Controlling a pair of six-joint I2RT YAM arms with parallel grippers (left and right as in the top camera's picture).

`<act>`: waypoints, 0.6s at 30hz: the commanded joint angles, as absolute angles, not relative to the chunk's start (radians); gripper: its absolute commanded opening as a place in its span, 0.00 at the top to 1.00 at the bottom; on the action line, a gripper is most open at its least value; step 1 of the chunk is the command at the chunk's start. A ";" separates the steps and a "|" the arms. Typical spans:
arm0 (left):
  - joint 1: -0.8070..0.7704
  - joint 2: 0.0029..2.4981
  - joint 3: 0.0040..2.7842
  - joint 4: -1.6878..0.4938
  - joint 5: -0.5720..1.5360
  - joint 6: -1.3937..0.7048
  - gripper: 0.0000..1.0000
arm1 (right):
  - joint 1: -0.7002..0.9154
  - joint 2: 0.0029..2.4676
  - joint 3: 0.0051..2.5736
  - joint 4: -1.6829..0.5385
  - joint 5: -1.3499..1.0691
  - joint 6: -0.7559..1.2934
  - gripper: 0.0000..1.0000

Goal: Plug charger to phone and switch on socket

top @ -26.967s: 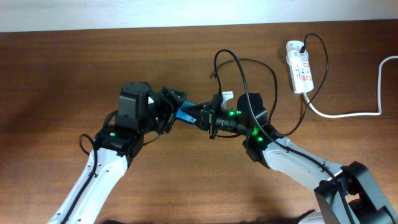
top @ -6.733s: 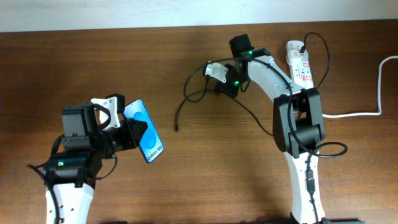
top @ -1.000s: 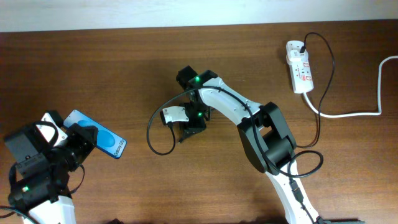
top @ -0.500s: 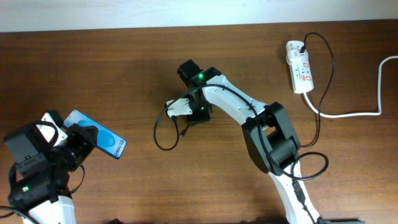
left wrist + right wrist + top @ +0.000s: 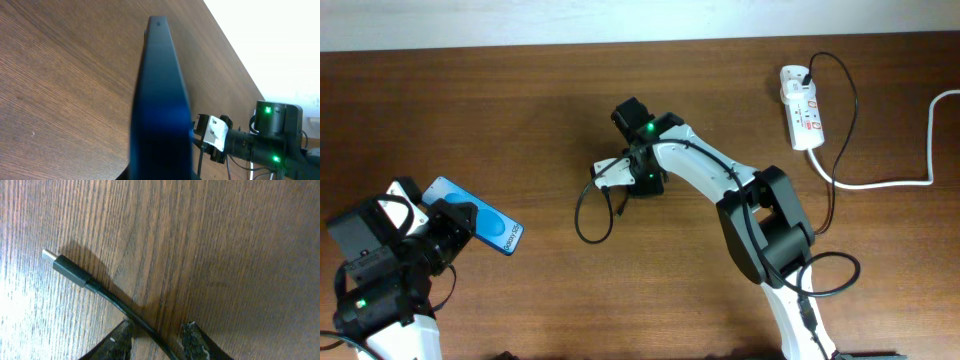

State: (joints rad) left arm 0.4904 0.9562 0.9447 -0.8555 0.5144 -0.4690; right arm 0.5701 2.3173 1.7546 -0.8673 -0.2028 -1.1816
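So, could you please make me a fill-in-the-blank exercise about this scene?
1. The left pincer grips the phone, whose screen is ___.
2. The charger runs ___ the fingers of the right pincer.
3. The socket lies nearer the ___ pincer.
Missing words: blue; between; right.

Phone (image 5: 475,216) is sitting far left, up off the table (image 5: 620,300) in the left gripper (image 5: 448,222). Charger (image 5: 102,292) is lying mid-table, passing between the right gripper (image 5: 157,339) fingers. Socket (image 5: 801,107) is resting back right, well apart.
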 commanded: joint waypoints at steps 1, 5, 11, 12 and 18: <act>0.496 0.940 0.976 -0.846 0.514 -0.477 0.90 | 0.590 2.524 1.579 -0.854 -0.040 -1.201 0.87; 0.496 0.940 0.976 -0.843 0.514 -0.477 0.90 | 0.602 2.524 1.581 -0.855 -0.045 -1.223 0.96; 0.496 0.940 0.976 -0.843 0.516 -0.478 0.90 | 0.599 2.521 1.628 -0.874 -0.104 -0.997 0.96; 0.496 0.940 0.976 -0.844 0.516 -0.478 0.90 | 0.594 2.521 1.637 -0.875 -0.108 -0.892 0.96; 0.495 0.943 0.976 -0.847 0.572 -0.478 0.93 | 0.484 2.521 1.657 -1.027 -0.410 -0.534 0.96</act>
State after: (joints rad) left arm 0.4904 0.9562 0.9447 -0.8528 0.5167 -0.4694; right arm 0.5362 2.3295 1.7653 -0.9333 -0.3332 -0.7662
